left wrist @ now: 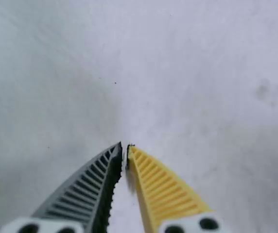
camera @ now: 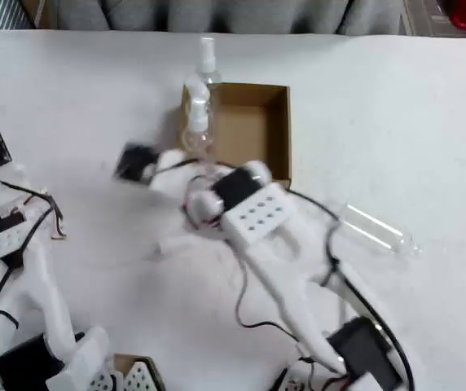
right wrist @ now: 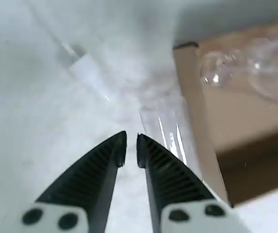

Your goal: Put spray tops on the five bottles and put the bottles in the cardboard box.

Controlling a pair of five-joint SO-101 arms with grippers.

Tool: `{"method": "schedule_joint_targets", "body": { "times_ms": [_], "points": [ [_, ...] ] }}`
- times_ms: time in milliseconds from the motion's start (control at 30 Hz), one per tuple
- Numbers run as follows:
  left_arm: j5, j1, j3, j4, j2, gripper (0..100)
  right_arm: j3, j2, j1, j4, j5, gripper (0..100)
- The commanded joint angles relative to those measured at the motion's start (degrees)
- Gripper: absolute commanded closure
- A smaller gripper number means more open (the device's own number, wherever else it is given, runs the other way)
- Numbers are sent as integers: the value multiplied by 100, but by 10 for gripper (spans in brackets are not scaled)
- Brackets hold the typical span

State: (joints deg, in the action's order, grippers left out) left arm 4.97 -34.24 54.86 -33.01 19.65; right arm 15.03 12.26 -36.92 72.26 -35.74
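Black ribbed fingers of the right tool (right wrist: 131, 141) stand a narrow slit apart, gripping nothing, over the white table (right wrist: 32, 126). Just past them a clear bottle (right wrist: 170, 128) lies along the outer wall of the cardboard box (right wrist: 197, 111), its outline smeared. A blurred white spray top (right wrist: 88, 73) lies farther on. Glassy shapes (right wrist: 255, 68) inside the box, upper right, are too vague to count. In the high view, sprayer-topped bottles (camera: 198, 122) stand by the box's left side, inside or outside unclear. Another bottle (camera: 375, 228) lies at right, well apart. The grey-and-yellow left tool (left wrist: 125, 148) is closed, empty.
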Motion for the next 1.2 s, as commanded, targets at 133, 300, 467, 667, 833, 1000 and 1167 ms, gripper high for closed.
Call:
{"method": "schedule_joint_targets", "body": {
  "times_ms": [133, 300, 467, 667, 833, 1000, 1167],
  "points": [
    [-659, 321, -352, -360, 189, 979, -255, 945, 1209, 1209, 1116, 984],
    [-1213, 857, -343, -949, 637, 979, 422, 1402, 2448, 1367, 1160, 984],
    [-1987, 1587, -343, -1477, 989, 978, 1960, 1947, 3600, 532, 1152, 984],
    [-3156, 2554, -343, -1846, 1446, 976, 3543, 2668, 4444, -259, 1090, 984],
    [-3903, 3169, -343, -2330, 2009, 976, 4325, 3231, 4971, -374, 519, 984],
    [-4220, 3793, -334, -2752, 2510, 976, 5380, 3521, 5024, -1314, 290, 984],
    [-4800, 4277, -53, -2857, 2536, 940, 6066, 3591, 5033, -2132, 290, 984]
  ]
}}
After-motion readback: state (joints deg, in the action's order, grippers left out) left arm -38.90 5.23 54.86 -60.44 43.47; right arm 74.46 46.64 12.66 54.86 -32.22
